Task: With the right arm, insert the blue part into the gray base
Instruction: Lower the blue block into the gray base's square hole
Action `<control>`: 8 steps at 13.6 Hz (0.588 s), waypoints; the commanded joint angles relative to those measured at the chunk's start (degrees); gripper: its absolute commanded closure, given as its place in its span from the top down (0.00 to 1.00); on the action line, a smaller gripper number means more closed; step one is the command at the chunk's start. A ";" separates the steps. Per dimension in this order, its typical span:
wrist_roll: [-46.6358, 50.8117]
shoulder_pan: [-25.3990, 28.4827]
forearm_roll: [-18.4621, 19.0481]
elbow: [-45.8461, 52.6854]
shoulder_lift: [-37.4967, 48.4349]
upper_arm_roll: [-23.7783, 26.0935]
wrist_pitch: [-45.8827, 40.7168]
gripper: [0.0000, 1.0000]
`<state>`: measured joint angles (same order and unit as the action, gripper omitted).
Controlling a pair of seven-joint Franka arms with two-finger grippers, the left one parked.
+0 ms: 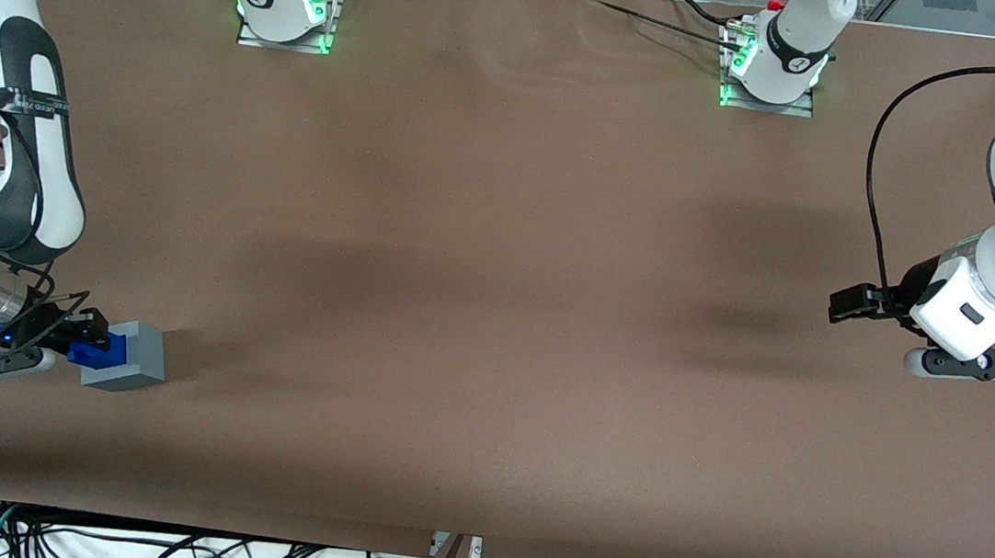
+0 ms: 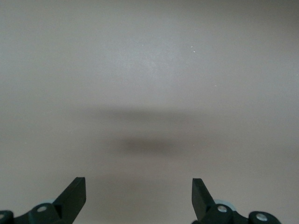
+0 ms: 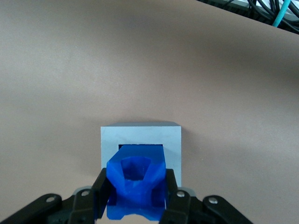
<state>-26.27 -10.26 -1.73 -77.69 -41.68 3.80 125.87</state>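
Observation:
The gray base [image 1: 129, 358] sits on the brown table near the working arm's end, fairly near the front camera. The right gripper [image 1: 89, 336] is beside it, shut on the blue part [image 1: 97, 352]. In the right wrist view the blue part [image 3: 136, 186] is clamped between the black fingers [image 3: 101, 187] and its leading end sits in the square recess of the gray base [image 3: 140, 135]. The gripper [image 3: 135, 191] is pressed close against the base's recessed face.
The brown table cover [image 1: 498, 270] spreads wide toward the parked arm's end. Two arm bases [image 1: 286, 3] with green lights stand at the table edge farthest from the front camera. Cables [image 1: 155, 548] hang below the near edge.

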 commanded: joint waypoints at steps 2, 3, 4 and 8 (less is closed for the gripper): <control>-0.97 -0.47 -2.57 1.57 -0.86 0.42 0.78 0.99; -0.97 -0.47 -2.57 2.10 -0.07 0.50 0.26 1.00; -0.97 -0.38 -2.57 2.36 0.72 0.59 -0.97 0.99; -0.71 -0.12 -2.49 9.64 3.53 0.68 -15.52 1.00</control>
<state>-26.28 -10.16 -3.30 -71.78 -39.86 4.18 117.84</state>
